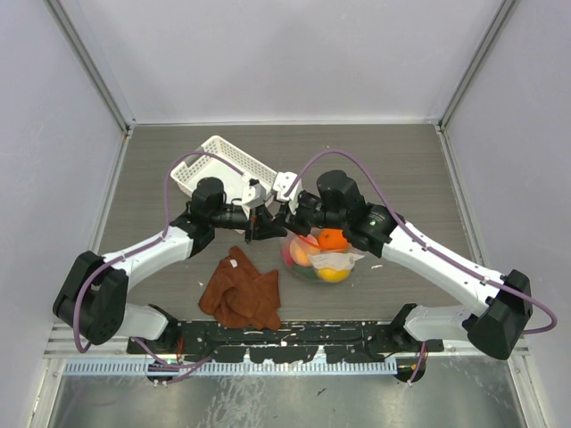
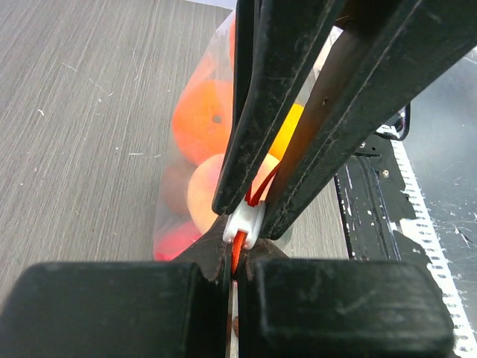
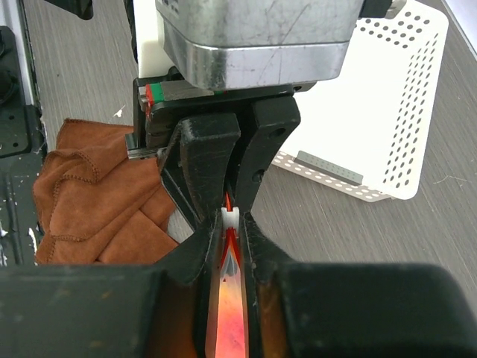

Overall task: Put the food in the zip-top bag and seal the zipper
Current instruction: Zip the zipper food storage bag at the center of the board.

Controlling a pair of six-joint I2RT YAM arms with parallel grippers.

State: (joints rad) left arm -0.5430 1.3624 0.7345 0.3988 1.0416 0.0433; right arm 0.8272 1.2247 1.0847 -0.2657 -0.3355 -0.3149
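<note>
1. The left pincer [image 2: 233, 259] is pressing together on the zipper [image 3: 226, 298], the orange-red strip along the bag's mouth.
2. The right pincer [image 3: 229, 240] is facing it tip to tip, its fingers closing in on the same strip at a small white slider [image 2: 243, 224].
3. The bag [image 1: 353, 260] is lying on the bench [image 1: 375, 160] just on the near side of the two pincers, with its mouth edge lifting up between them.
4. The fruits [image 1: 332, 239] are sitting inside the bag; orange, peach, red, yellow and green ones are showing through the clear plastic.
5. A white basket [image 1: 219, 160] is standing beyond the bag, to its far left.
6. A brown cloth [image 1: 241, 290] is lying crumpled just left of the bag, nearer the arm bases.
</note>
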